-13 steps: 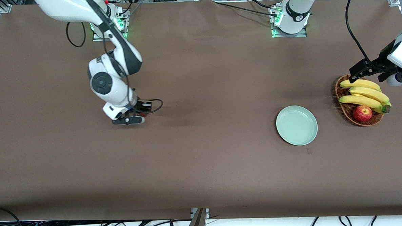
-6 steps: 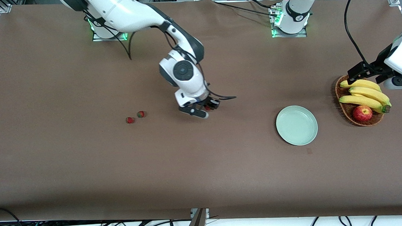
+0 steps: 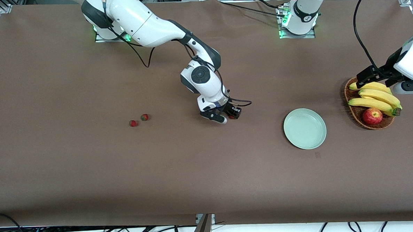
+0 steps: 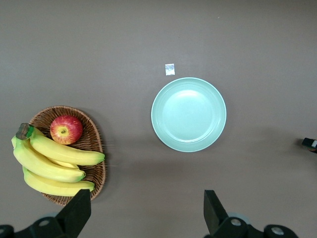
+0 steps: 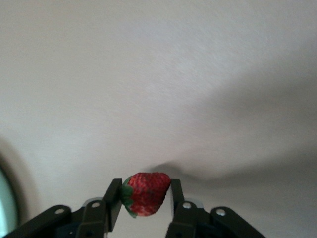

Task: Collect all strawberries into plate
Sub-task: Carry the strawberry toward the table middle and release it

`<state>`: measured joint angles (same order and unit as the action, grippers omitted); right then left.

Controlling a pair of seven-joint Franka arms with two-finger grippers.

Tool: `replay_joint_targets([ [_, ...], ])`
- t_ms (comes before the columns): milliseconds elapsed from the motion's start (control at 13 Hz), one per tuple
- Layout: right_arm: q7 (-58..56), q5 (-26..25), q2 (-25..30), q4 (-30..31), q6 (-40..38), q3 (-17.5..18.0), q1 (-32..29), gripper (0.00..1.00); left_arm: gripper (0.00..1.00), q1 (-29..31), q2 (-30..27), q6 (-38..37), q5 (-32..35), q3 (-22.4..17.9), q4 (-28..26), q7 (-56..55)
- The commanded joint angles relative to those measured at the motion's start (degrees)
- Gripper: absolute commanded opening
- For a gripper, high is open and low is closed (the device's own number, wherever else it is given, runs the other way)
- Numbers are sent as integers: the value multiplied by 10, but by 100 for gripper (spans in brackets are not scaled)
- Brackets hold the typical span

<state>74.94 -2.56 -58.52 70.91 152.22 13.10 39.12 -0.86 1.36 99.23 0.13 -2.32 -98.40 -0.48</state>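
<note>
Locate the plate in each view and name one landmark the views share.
Front view: the plate lies on the table between the right pincer and the basket, toward the left arm's end.
Left wrist view: the plate sits mid-picture, beside the basket.
Right wrist view: only a pale green sliver at the picture's edge, probably the plate's rim.
Shared landmark: the basket, in the front and left wrist views.

High front view facing both bases across the bench (image 3: 90, 177); wrist views look straight down, sharing the plate (image 3: 305, 128) (image 4: 188, 114).
</note>
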Motion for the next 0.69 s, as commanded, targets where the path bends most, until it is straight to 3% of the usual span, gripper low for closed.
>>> replay_joint_targets([
  [0, -6, -11, 55, -8, -85, -1, -39, 100, 100, 2, 7, -4, -9, 1, -1, 10],
  [231, -143, -10, 105, 8, -226, 0, -93, 100, 100, 1, 21, -4, -11, 3, 2, 9],
  [385, -256, -10, 154, 70, -288, 0, -143, 100, 100, -8, 69, -7, -22, 6, 1, 9],
  [615, -408, -14, 210, 184, -306, -2, -195, 100, 100, -16, 142, 6, -40, 63, 1, -5],
])
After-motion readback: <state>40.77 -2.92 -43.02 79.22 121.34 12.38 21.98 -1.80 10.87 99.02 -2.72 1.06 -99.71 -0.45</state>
